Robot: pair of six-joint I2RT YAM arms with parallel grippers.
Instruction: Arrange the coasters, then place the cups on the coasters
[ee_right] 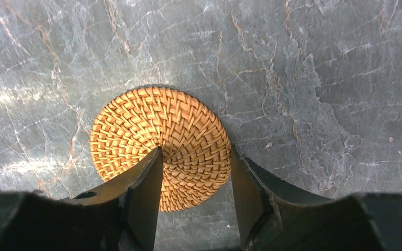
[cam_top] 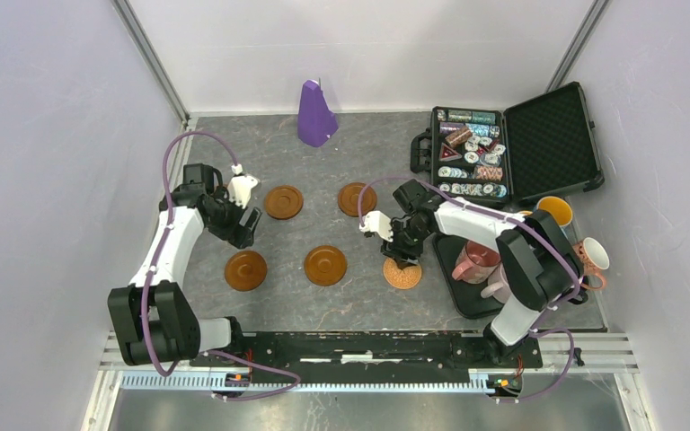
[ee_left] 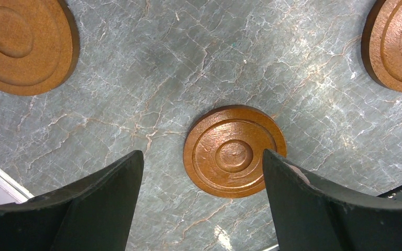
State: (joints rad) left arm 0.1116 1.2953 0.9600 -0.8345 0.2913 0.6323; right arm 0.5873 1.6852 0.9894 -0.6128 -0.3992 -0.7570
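Note:
Four dark brown coasters lie on the grey table: two in a back row (cam_top: pixel 283 201) (cam_top: pixel 355 198) and two in a front row (cam_top: pixel 245 269) (cam_top: pixel 325 265). The lighter woven coaster (ee_right: pixel 136 123) lies flat to their right. My right gripper (ee_right: pixel 196 151) is shut on it, one finger on its middle and the other at its right edge. My left gripper (ee_left: pixel 202 154) hangs open and holds nothing above the table near a brown coaster (ee_left: pixel 234 151). The cups stand at the right: a pink one (cam_top: pixel 476 260), a blue one with yellow inside (cam_top: pixel 552 211), a white one with orange outside (cam_top: pixel 593 254).
A purple cone (cam_top: pixel 316 115) stands at the back. An open black case (cam_top: pixel 552 139) with poker chips (cam_top: pixel 472 153) lies at the back right. The cups crowd a black tray (cam_top: pixel 461 301) beside my right arm. Grey walls close in both sides.

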